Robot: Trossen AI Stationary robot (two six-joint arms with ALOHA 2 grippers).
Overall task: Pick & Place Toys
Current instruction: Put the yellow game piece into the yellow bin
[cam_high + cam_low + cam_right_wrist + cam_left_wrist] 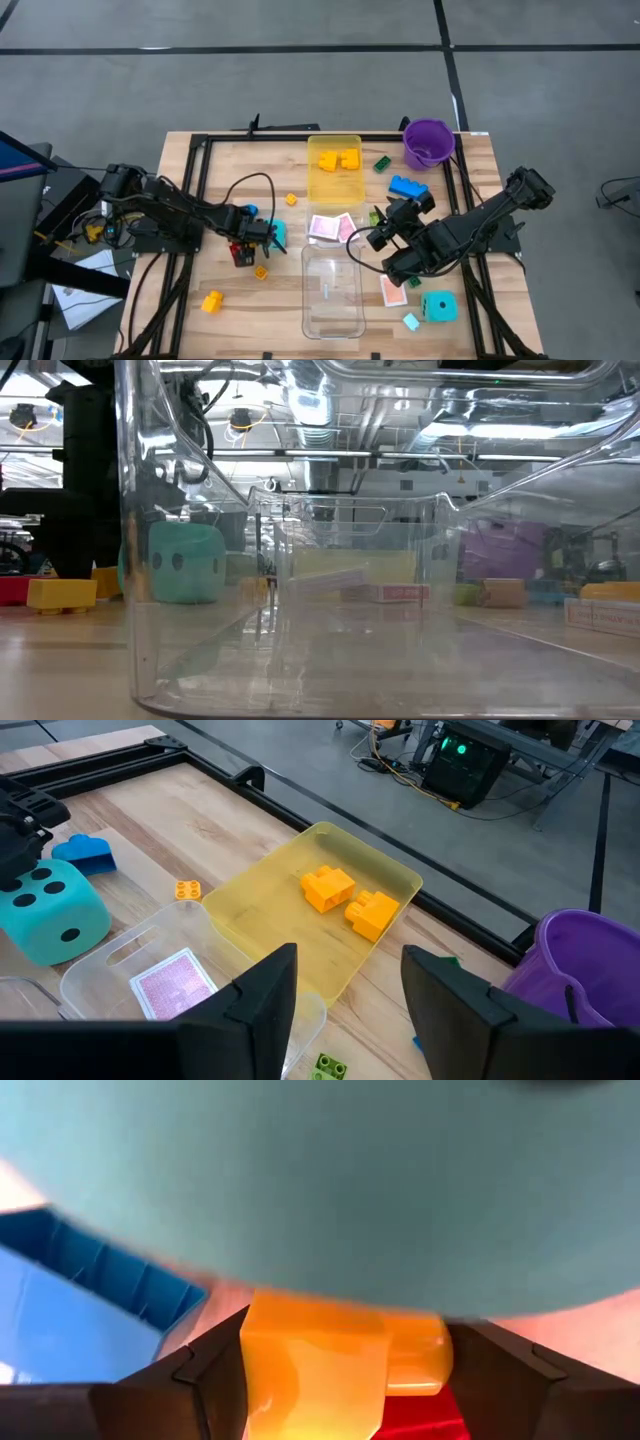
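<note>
My left gripper is shut on an orange brick right beside a cyan black-dotted die, which fills the left wrist view. A blue brick and a red brick lie next to it. My right gripper is open and empty, above the small clear tray that holds pink-backed cards. Two orange bricks lie in the yellow tray. A second cyan die and a card lie on the table at the near right. My left gripper pinches the orange brick by two opposite sides between its two fingers. A red brick shows just under it. I cannot tell whether the orange brick is clear of the table.
A large clear tray stands at the near middle. The purple bucket stands at the far right, with a blue brick and green bricks near it. Small orange and yellow bricks lie at the near left.
</note>
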